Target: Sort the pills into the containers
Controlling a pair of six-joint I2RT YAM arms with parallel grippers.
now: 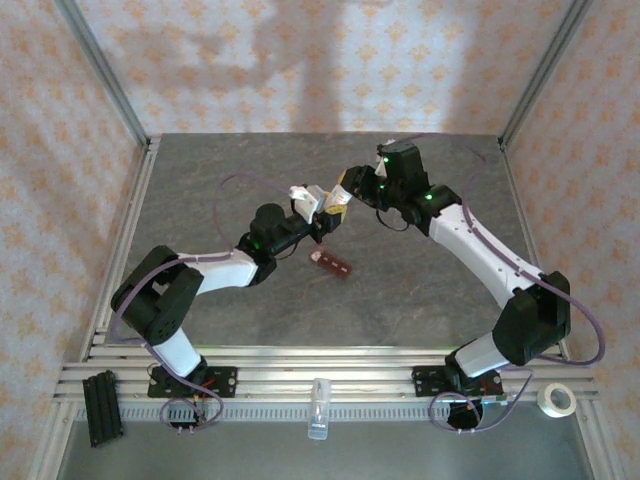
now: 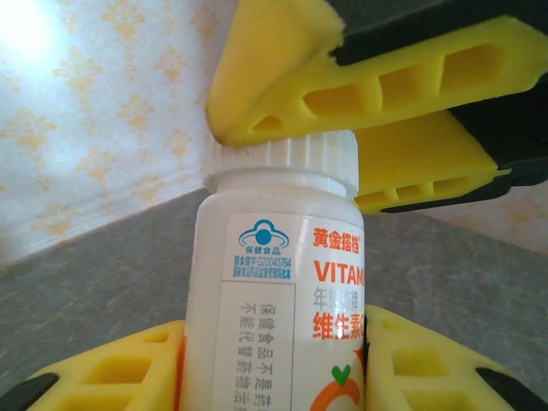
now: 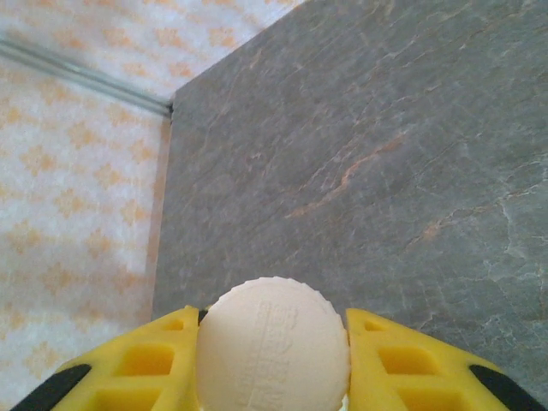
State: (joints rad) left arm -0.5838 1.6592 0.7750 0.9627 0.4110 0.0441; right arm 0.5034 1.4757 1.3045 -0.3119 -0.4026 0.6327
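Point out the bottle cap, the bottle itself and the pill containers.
bottle cap [image 3: 274, 342], right wrist view, middle of its ribbed top.
bottle [image 2: 274, 282], left wrist view, on its printed label.
containers [image 1: 333, 265], top view, middle of the reddish-brown strip.

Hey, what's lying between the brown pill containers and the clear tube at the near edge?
Nothing loose: in the top view, bare grey table runs from the containers to the metal rails where the clear tube rests.
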